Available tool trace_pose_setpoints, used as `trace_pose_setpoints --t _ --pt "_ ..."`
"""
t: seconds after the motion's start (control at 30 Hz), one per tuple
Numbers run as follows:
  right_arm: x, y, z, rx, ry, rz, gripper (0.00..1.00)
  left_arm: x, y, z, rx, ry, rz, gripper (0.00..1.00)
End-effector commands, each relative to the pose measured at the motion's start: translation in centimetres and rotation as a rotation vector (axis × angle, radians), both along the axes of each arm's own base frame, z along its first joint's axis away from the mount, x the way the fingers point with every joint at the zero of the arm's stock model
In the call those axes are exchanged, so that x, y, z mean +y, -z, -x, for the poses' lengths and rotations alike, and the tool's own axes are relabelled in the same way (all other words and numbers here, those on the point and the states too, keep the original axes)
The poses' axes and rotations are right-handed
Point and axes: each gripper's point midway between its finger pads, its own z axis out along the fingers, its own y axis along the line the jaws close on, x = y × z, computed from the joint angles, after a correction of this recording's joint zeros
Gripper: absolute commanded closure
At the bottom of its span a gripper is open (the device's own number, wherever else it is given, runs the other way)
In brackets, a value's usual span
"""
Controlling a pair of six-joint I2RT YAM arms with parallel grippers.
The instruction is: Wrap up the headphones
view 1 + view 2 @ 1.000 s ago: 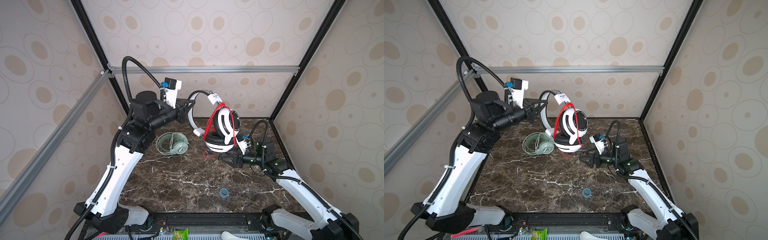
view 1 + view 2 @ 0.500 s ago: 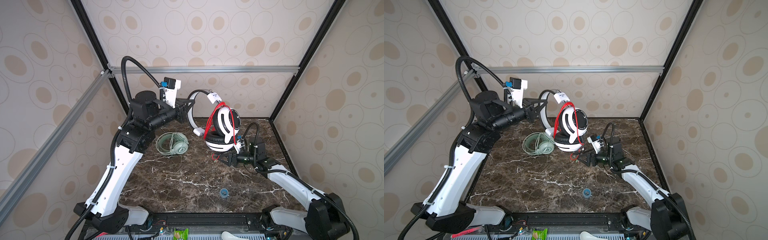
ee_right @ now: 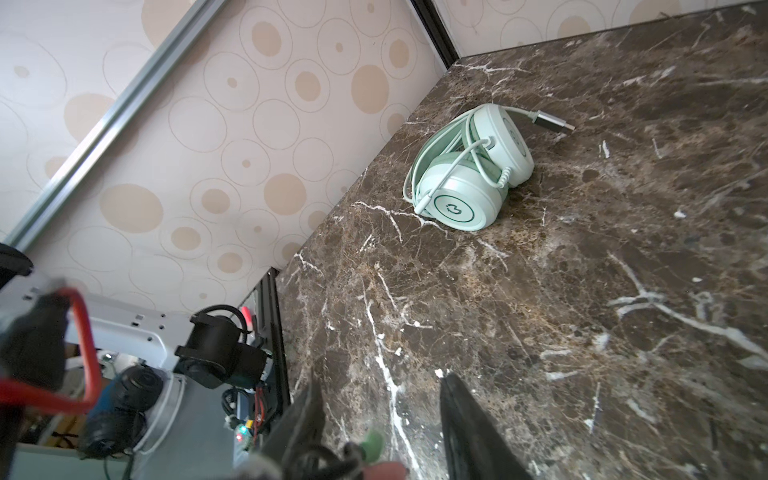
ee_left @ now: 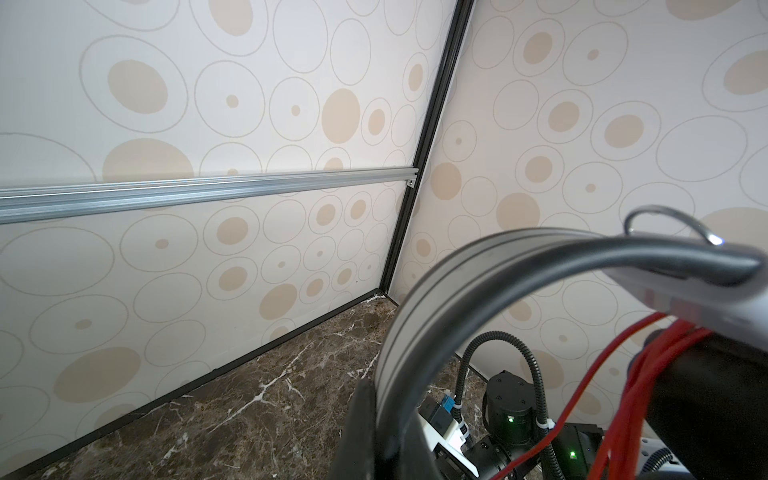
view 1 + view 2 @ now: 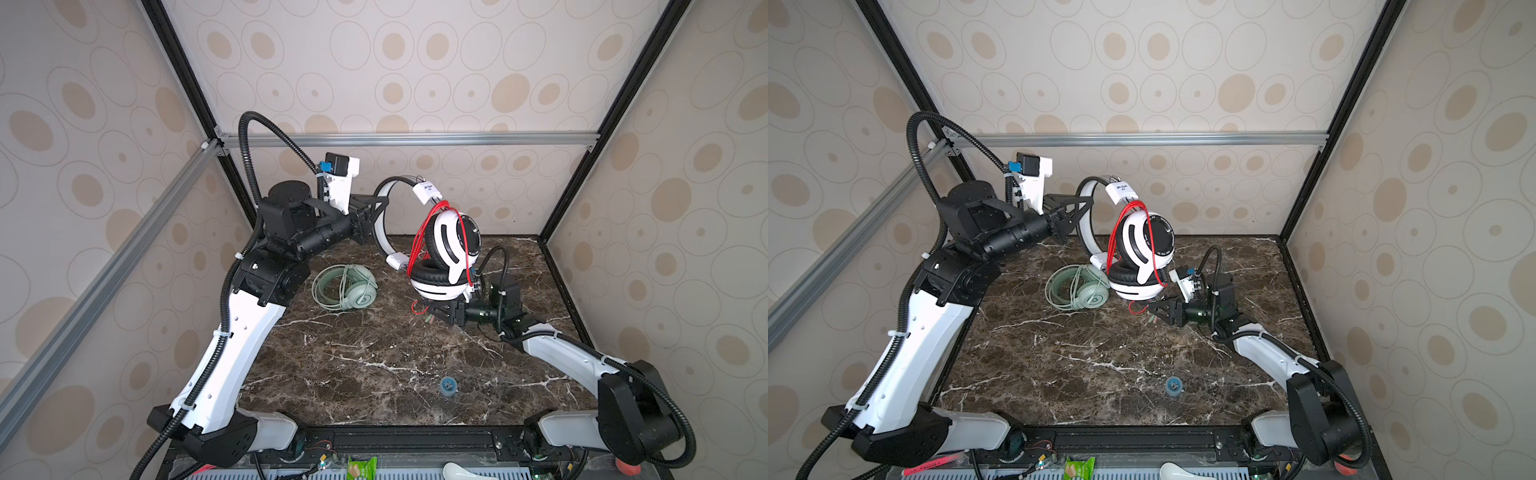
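Dotted walls [image 5: 415, 62] stand on three sides of a dark stone table [image 5: 374, 353]. On the left of both top views, the big left arm [image 5: 237, 353] reaches up high. Its left gripper [image 5: 378, 212] is squeezed tight on the band [image 5: 381, 243] of the white headset [image 5: 446, 249], so the headset hangs in the air over the back of the table.

The right arm [image 5: 573, 361] lies low on the right side. The right gripper [image 5: 434, 313] sits just under the white headset's lower ear cup. Its jaws are partly apart. In the right wrist view the plugs [image 3: 372, 446] sit between them, but I cannot tell if the jaws touch them.

The green headset [image 5: 347, 286] lies flat on the table near the back. It is left of the white one and not touching it. Its green cord [image 5: 324, 286] is wound round it.

A red cord [image 5: 417, 237] is looped many times round the white headset's ear cups. Its loose end hangs down to the plugs. A tiny blue cap [image 5: 448, 385] lies alone near the front of the table.
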Motion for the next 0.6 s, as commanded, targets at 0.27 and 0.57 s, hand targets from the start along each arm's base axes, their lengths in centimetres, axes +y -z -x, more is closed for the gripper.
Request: trace_pose_setpoints --t 0.27,0.57 --pt "1.4 0.0 -0.8 0.002 0.037 -0.07 0.77 1.5 -4.2 1.7 -0.101 -0.02 0.149 1.0" --pt "0.5 1.2 0.3 0.007 0.053 0.003 1.0 3.4 -4.0 -0.2 -0.066 -0.168 0.14 1.0"
